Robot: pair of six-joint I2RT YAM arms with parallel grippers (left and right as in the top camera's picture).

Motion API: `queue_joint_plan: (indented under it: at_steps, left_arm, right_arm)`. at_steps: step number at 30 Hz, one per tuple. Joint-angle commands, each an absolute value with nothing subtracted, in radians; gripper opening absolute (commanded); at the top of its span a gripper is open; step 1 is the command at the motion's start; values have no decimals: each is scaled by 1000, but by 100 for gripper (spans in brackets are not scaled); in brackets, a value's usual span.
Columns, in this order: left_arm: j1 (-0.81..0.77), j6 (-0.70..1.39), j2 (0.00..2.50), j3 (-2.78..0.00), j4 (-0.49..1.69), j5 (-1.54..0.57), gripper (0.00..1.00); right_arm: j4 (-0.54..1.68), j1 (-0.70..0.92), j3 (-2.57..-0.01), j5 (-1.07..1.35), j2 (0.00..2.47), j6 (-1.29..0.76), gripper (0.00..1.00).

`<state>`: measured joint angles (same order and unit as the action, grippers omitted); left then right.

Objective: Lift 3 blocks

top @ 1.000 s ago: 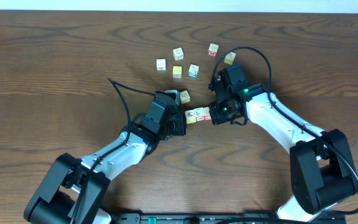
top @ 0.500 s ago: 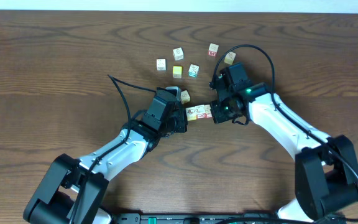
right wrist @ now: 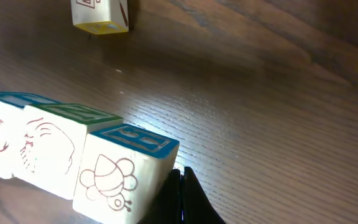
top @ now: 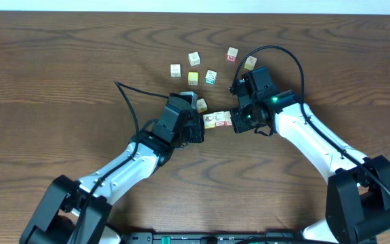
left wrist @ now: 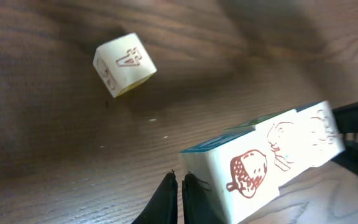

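Three blocks [top: 217, 120] form a tight row, squeezed end to end between my two grippers. They are cream cubes with red-brown drawings and blue or green top faces. My left gripper [top: 202, 127] is shut, and its tips [left wrist: 180, 182] press the end of the acorn block [left wrist: 247, 177]. My right gripper [top: 234, 122] is also shut, with its tips [right wrist: 180, 177] against the bee block [right wrist: 114, 171]. The middle block [right wrist: 48, 149] carries a line drawing. A shadow under the row suggests it hangs well above the wood.
Several loose cubes lie behind the row: a plain yellow cube [top: 193, 78], a teal-marked cube [top: 210, 76], and pale cubes [top: 175, 70] [top: 232, 53] [top: 250, 63]. The nearest cube [top: 201, 104] sits by the left wrist and shows a "4" [left wrist: 124, 62].
Both grippers and the row of blocks between them have shifted slightly toward the far side of the table. The row stays pinched together. The loose cubes have not moved.
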<state>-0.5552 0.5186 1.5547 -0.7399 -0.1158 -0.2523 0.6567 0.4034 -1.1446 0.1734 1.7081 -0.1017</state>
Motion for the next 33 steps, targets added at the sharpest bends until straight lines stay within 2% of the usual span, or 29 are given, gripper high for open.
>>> queue_joint_plan:
  at_steps: [1, 33]
  left_arm:
    - [-574, 494, 1530, -790, -130, -321, 7]
    - [-574, 490, 1526, -802, -113, -321, 7]
  right_arm:
    - [648, 440, -1166, 295, 1690, -88, 1]
    - [657, 447, -1183, 295, 1686, -87, 1]
